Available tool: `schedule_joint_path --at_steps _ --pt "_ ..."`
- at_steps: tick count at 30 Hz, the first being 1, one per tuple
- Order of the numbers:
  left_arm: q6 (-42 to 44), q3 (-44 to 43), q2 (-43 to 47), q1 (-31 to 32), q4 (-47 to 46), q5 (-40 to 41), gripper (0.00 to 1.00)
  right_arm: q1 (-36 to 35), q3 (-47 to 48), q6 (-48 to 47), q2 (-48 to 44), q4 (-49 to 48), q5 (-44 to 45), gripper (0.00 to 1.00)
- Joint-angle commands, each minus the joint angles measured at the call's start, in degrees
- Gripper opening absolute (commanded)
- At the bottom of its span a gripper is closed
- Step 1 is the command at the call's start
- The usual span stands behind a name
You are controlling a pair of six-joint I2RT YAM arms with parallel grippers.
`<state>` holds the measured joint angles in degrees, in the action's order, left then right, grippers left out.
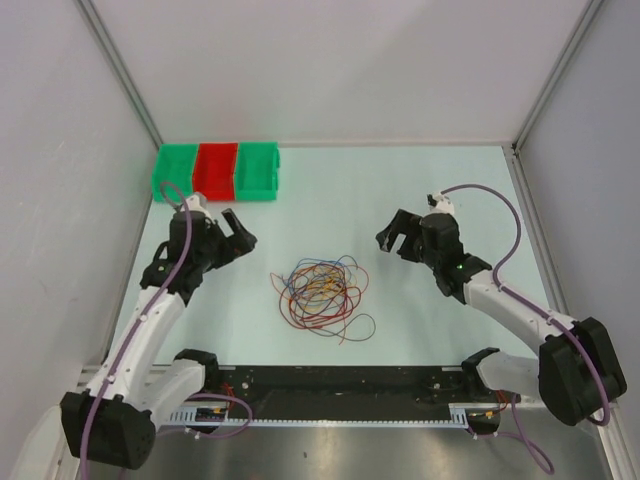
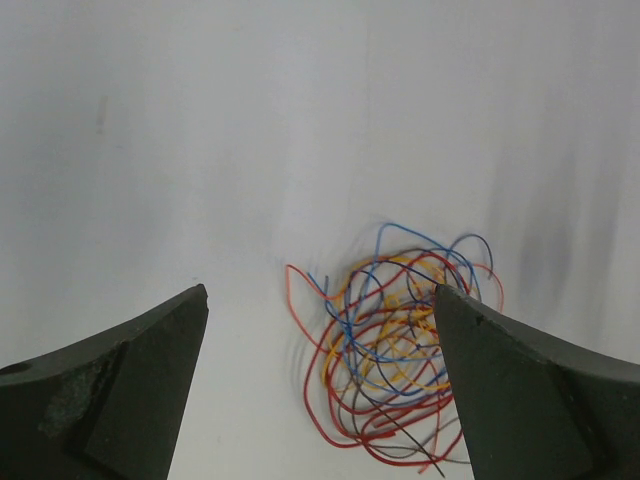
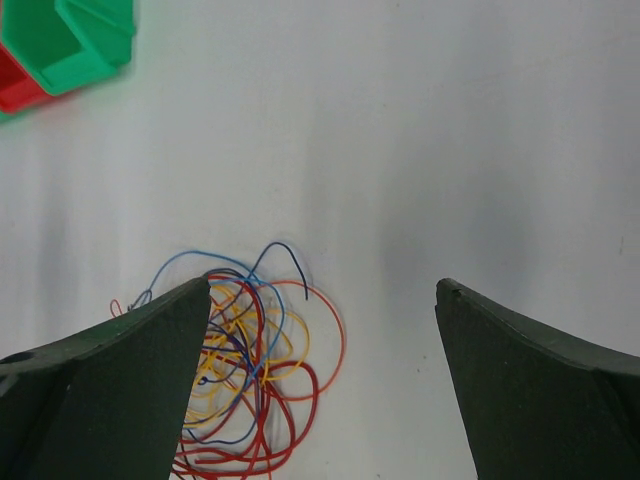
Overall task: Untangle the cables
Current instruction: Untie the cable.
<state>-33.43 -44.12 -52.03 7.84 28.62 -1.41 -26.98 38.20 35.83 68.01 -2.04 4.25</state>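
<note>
Loose round tangle of thin red, orange, yellow, blue and purple wire cables (image 1: 320, 297) lying on the pale bench (image 1: 420, 180). Left claw (image 1: 238, 232) left of and beyond the tangle, right claw (image 1: 392, 236) mirrored opposite. Both spread wide, empty, roughly equally near.

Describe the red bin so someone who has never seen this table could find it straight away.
Look to the far left corner of the pale table, beyond the left arm. A row of three open bins stands there. The red bin is the middle one, the only red between two green bins.
</note>
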Motion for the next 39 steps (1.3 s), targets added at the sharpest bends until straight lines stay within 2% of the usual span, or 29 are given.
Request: schedule_joint_path --at_steps 1,4,8,14,18,20,23,34,39 --pt "-4.0 -3.1 -1.7 6.1 0.7 0.8 1.0 -1.7 2.4 0.6 -0.9 5.8 3.4 1.0" --pt "-7.4 -0.6 -3.5 11.0 -4.2 -1.4 0.96 -3.1 2.3 0.8 1.2 6.4 4.2 0.99" --pt "-11.2 0.8 -7.6 17.4 -9.3 -0.6 0.96 -4.6 1.8 1.3 3.4 5.6 4.8 0.99" --pt "-21.7 5.5 -14.1 18.7 -21.7 -7.2 0.92 -4.9 -0.2 1.4 7.3 0.7 3.7 0.99" --pt "-33.1 11.3 -16.0 19.0 -33.0 -9.5 0.89 -4.9 -2.9 1.0 9.9 -3.5 3.7 0.99" --pt "-36.7 13.3 -17.2 19.0 -39.4 -10.2 0.89 -4.8 -3.6 0.8 11.6 -4.9 3.3 0.99" --pt "-40.5 14.6 -19.2 19.1 -44.0 -10.9 0.85 -4.8 -3.9 -0.1 11.4 -6.8 2.9 0.98" --pt "-42.2 11.1 -27.5 21.6 -47.0 -10.9 0.82 -4.5 -4.9 -0.7 12.8 -9.4 0.8 0.98" --pt "-42.7 9.3 -29.6 23.1 -47.9 -9.0 0.73 -4.5 -5.0 -0.9 13.1 -9.7 0.4 0.98"
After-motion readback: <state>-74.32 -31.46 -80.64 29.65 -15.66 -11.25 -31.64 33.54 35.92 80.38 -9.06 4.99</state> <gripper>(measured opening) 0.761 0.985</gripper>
